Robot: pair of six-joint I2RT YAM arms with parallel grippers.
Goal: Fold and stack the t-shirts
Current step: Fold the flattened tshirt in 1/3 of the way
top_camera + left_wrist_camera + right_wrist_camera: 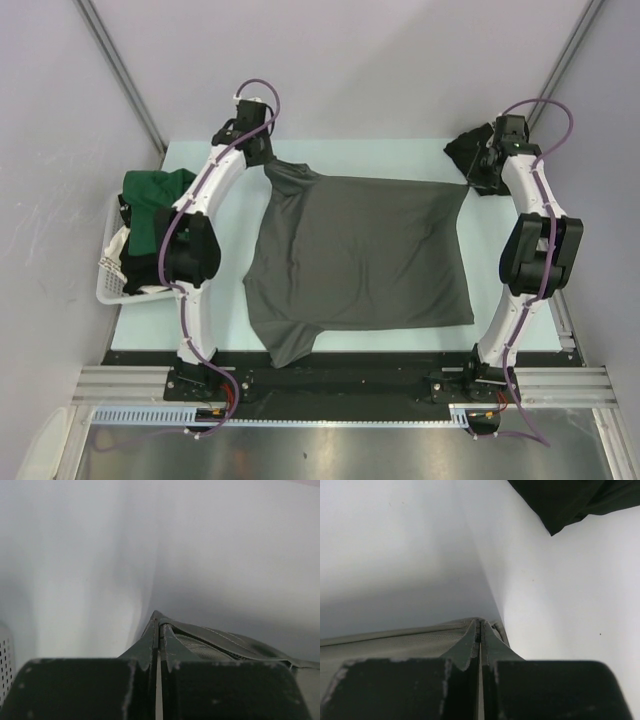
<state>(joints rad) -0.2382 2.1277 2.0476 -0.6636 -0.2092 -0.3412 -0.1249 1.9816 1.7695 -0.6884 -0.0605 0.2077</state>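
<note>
A dark charcoal grey t-shirt (pixel 360 250) lies spread over the middle of the table, one sleeve hanging toward the near edge. My left gripper (pixel 268 165) is shut on its far left corner, and the pinched hem (pixel 240 647) shows beside the closed left gripper (pixel 159 625). My right gripper (pixel 470 183) is shut on the far right corner, where the cloth (pixel 395 640) runs left from the closed right gripper (pixel 480 625). A black t-shirt (pixel 462 148) is bunched at the far right; the black t-shirt (pixel 560 500) also shows in the right wrist view. A dark green t-shirt (pixel 150 195) sits in the basket.
A white slatted basket (pixel 108 285) stands at the table's left edge beside the left arm. The pale table (pixel 400 150) is boxed in by light walls behind and at both sides. Both arm bases sit on the metal rail at the near edge.
</note>
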